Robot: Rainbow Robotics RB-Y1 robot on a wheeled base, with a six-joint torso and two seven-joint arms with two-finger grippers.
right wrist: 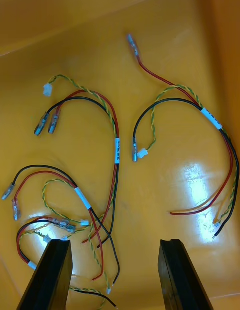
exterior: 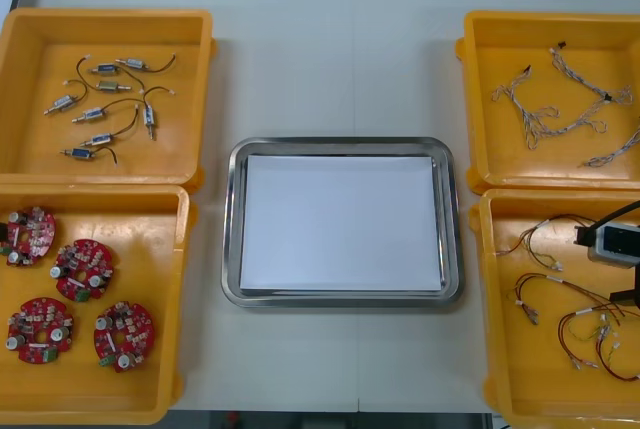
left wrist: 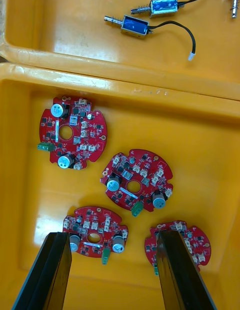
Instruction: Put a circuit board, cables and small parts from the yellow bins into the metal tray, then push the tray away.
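Note:
The metal tray [exterior: 232,221], white inside, lies at the table's middle with nothing in it. In the near left yellow bin [exterior: 165,259] lie several round red circuit boards [exterior: 82,269]. My left gripper [left wrist: 112,237] hangs open above them; one board [left wrist: 95,231] is between its fingertips and another [left wrist: 182,242] is by one finger. My right gripper [right wrist: 114,245] is open over the red and yellow cables [right wrist: 115,155] in the near right bin [exterior: 500,349]. That arm's wrist [exterior: 612,241] shows at the table's right edge.
The far left bin [exterior: 185,119] holds several small metal parts [exterior: 100,109], also seen beyond the boards [left wrist: 126,24]. Twisted blue and white cables [exterior: 545,114] lie in the far right bin [exterior: 490,149]. Bare table lies beyond the tray.

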